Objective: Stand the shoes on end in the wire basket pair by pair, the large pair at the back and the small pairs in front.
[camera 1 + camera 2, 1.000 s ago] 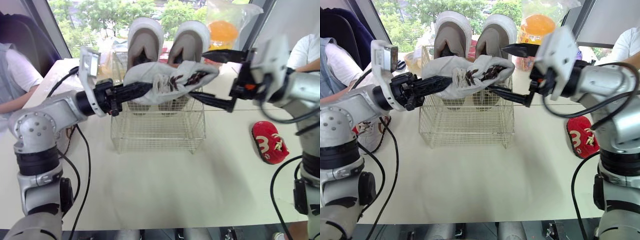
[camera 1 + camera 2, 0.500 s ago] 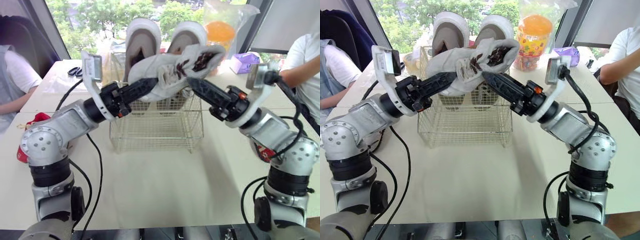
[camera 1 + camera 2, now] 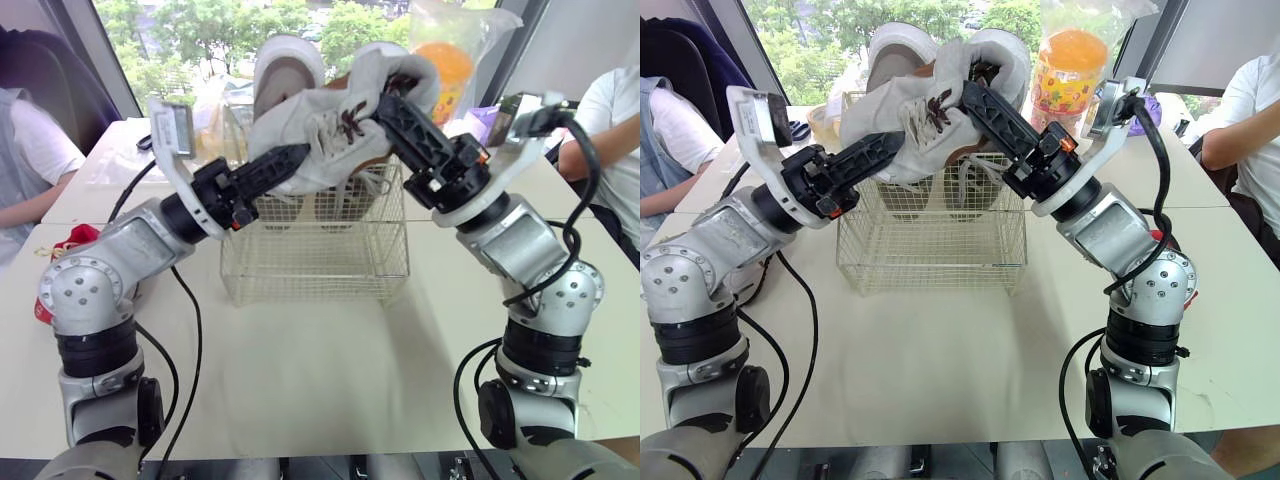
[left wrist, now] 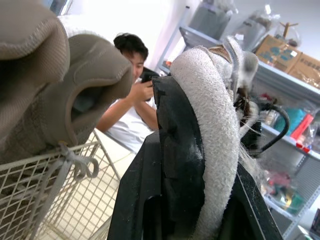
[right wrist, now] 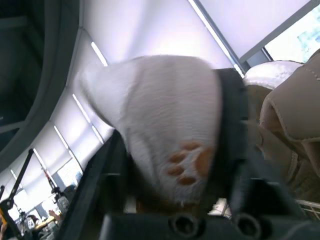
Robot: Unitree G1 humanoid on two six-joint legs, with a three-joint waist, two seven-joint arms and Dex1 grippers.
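Fingers (image 4: 180, 150) of the left gripper (image 3: 298, 153) pinch the fuzzy toe of one white shoe (image 3: 325, 125), squeezed tight on its lower end. The right gripper (image 3: 388, 102) is closing on the same shoe at its higher end, where a small orange paw print shows. So only the left gripper holds the shoe firmly yet. The shoe is tilted, its high end toward the right arm, and it hangs in the air over the top of the wire basket (image 3: 315, 270), not down inside it. It has dark brown laces.

Right behind it, two big tan shoes (image 3: 895, 45) stand on end at the back of the basket, side by side.

One red shoe (image 3: 70, 238) lies on the table, partly hidden by the right arm. One orange jar (image 3: 1070, 60) in a clear bag stands behind the basket. Two people sit at the table, one (image 3: 30, 150) on the left and one (image 3: 610, 110) on the right.
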